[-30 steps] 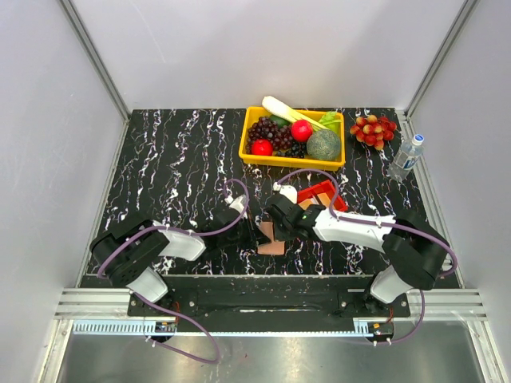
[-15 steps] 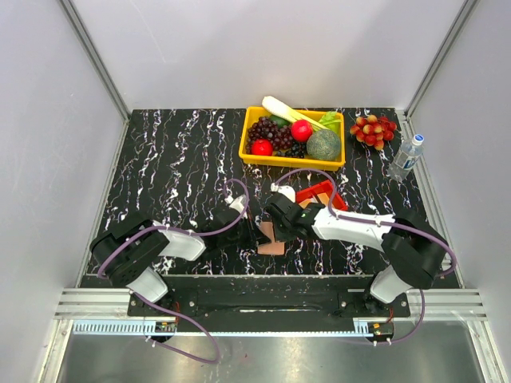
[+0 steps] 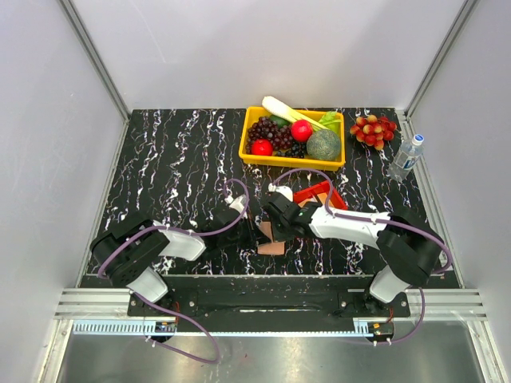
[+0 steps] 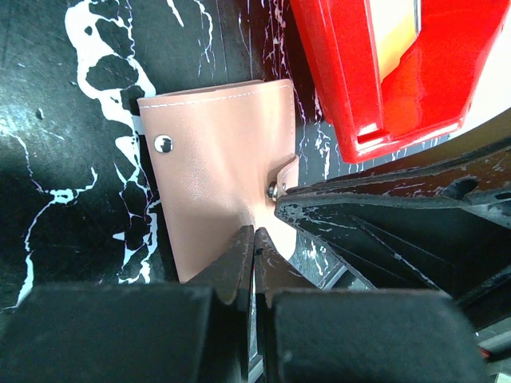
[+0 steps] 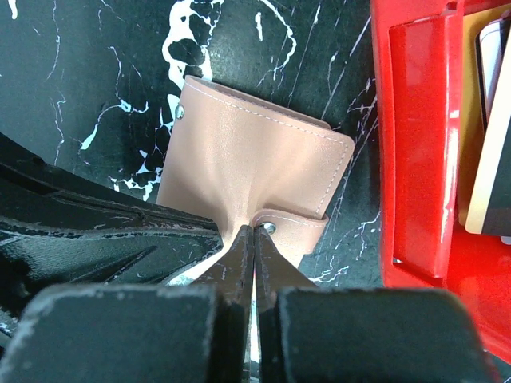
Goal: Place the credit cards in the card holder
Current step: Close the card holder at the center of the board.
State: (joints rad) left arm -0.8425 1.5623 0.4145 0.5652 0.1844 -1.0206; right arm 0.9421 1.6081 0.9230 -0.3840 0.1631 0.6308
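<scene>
Both arms are on the card holder (image 3: 273,238): it lies folded flat on the worktop (image 3: 176,159), between them. The left gripper (image 4: 254,239) has its jaws all but closed, pinching the near edge. The right gripper (image 5: 254,235) is the same, pinched at the snap-tab edge opposite. The credit cards (image 5: 479,120) sit in the red tray (image 5: 415,159) just beside the holder; the right arm is nearer. Any opening pull probably runs across that tab edge.

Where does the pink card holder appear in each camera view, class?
Top external: card holder just below the picture's centre.
Left wrist: card holder mid-frame, slightly left of centre.
Right wrist: card holder mid-frame, central.
Shared landmark: red tray, on its right in every view.
</scene>
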